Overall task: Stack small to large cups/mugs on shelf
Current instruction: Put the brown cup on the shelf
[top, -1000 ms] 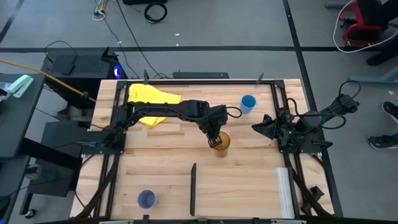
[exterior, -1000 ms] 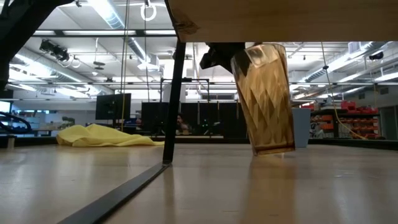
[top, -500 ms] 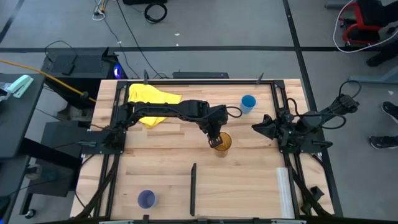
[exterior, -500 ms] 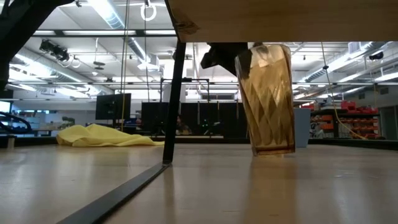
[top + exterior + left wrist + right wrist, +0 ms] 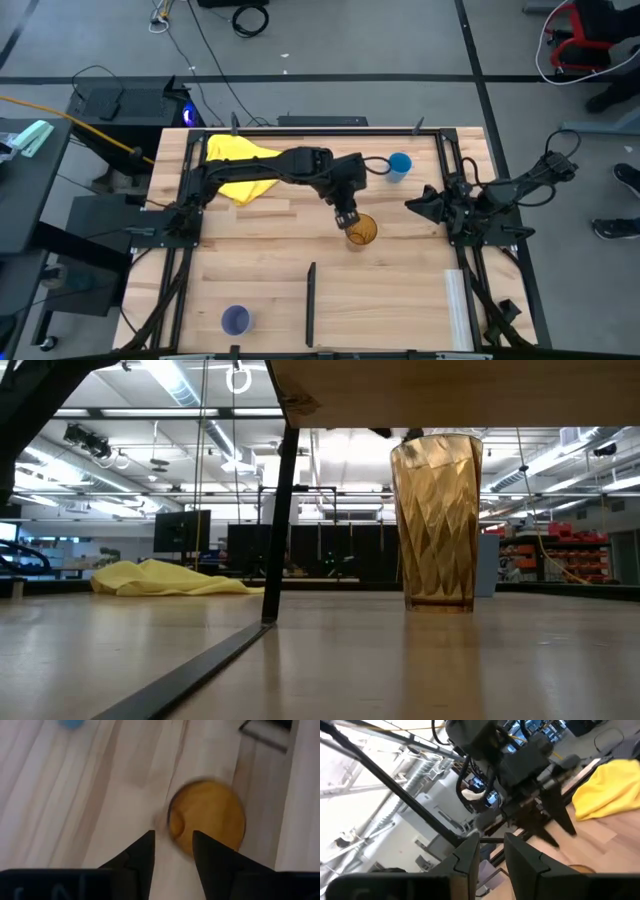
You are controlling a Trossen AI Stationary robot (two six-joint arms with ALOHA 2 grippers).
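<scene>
Amber tumbler (image 5: 361,231) stood upright mid-table. Left gripper (image 5: 347,217) hovered just above rim, fingers spread, holding nothing. I judged: lift straight up, avoid clipping rim. Right gripper (image 5: 417,204) parked near right edge, fingers slightly parted.

The amber tumbler (image 5: 362,232) stands upright mid-surface, translucent with diamond facets, mouth up. The small blue cup (image 5: 399,165) stands upright well beyond the tumbler, toward the far edge. The lavender cup (image 5: 235,321) stands upright well apart from the tumbler, near the front-left corner.
</scene>
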